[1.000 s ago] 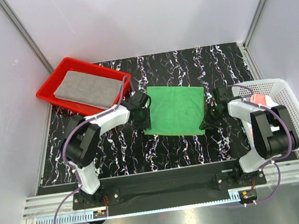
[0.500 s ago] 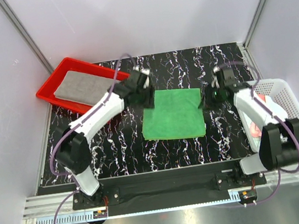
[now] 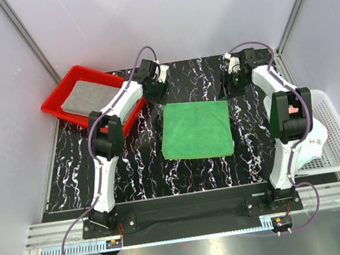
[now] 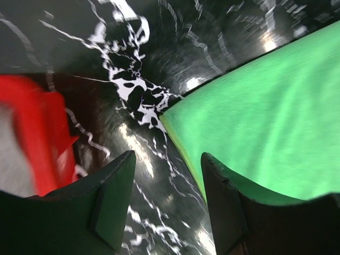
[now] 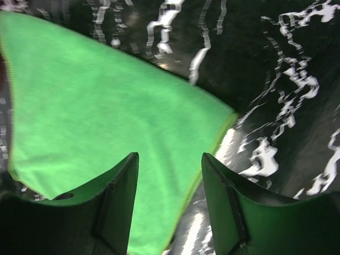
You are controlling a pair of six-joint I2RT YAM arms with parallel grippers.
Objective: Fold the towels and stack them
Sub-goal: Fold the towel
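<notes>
The bright green towel [image 3: 197, 130] lies flat as a square in the middle of the table. My left gripper [image 3: 156, 94] is open and empty just beyond its far left corner; the left wrist view shows the towel [image 4: 265, 106] right of the open gripper [image 4: 167, 178]. My right gripper [image 3: 231, 86] is open and empty just beyond the far right corner; in the right wrist view the gripper [image 5: 170, 172] hangs over the towel's [image 5: 106, 106] edge. The grey towel [image 3: 92, 95] lies folded in the red tray. A bit of salmon-pink towel [image 3: 292, 109] shows behind the right arm. The white towel lies in the white mesh basket.
The red tray [image 3: 57, 92] stands at the far left and shows in the left wrist view [image 4: 37, 127]. The white mesh basket [image 3: 337, 142] stands at the right edge. Enclosure walls close the back and sides.
Both grippers have moved from the green towel's near corners toward the back, past its far corners. The towel now lies squarer and slightly nearer.
</notes>
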